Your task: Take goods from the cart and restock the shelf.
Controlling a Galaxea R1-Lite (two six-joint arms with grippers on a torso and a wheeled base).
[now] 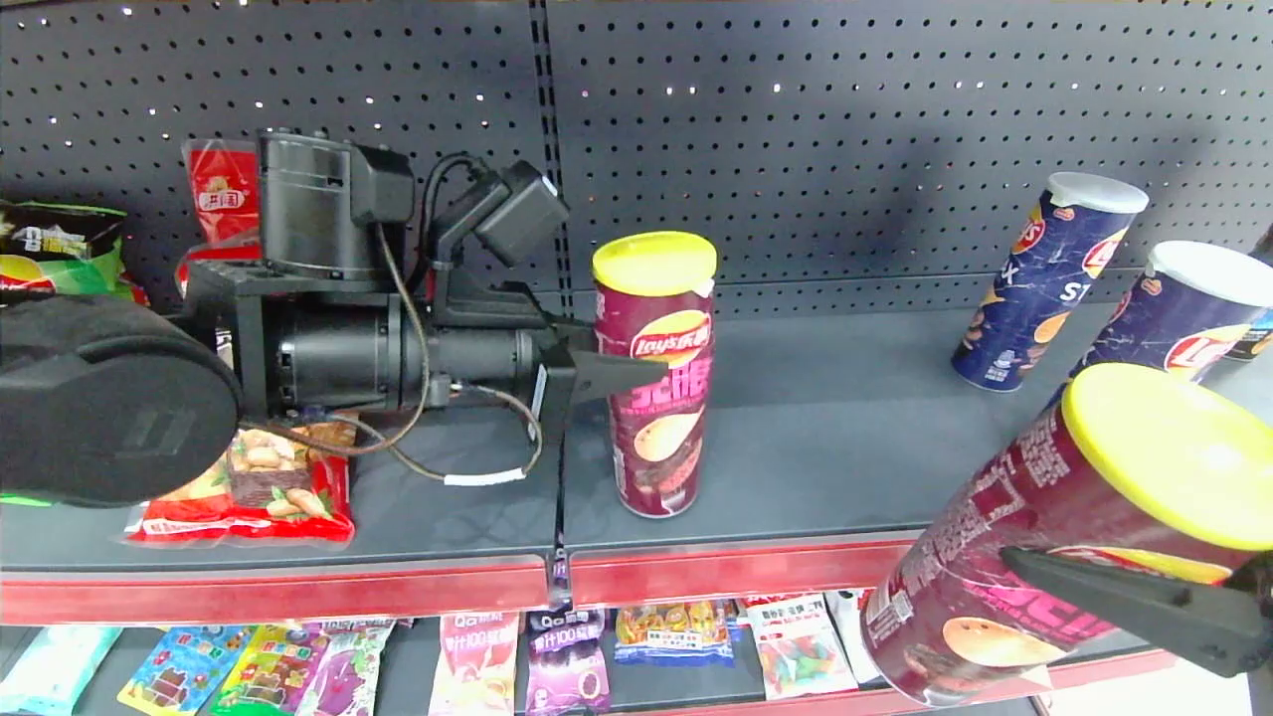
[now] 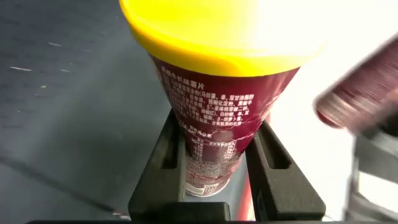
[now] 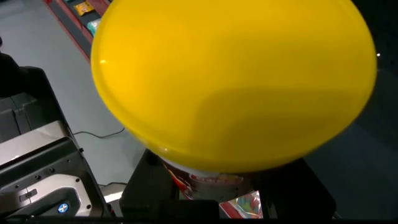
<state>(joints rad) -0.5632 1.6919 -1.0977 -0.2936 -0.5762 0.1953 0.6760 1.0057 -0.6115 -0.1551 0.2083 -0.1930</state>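
A maroon chips can with a yellow lid (image 1: 654, 383) stands upright on the grey shelf (image 1: 825, 438), near its front edge. My left gripper (image 1: 646, 368) comes in from the left and is shut on the can's upper half. In the left wrist view the black fingers (image 2: 171, 155) press both sides of that can (image 2: 217, 106). A second maroon can with a yellow lid (image 1: 1034, 497) hangs tilted at the lower right, in front of the shelf edge, with my right gripper (image 1: 1034, 542) shut on it. Its lid (image 3: 236, 81) fills most of the right wrist view.
Two blue chips cans (image 1: 1044, 278) (image 1: 1174, 318) lean at the shelf's back right. A red peanut bag (image 1: 249, 487) lies under my left arm, with a red bag (image 1: 219, 194) and a green bag (image 1: 55, 249) behind. Candy packs (image 1: 567, 656) lie on the lower shelf.
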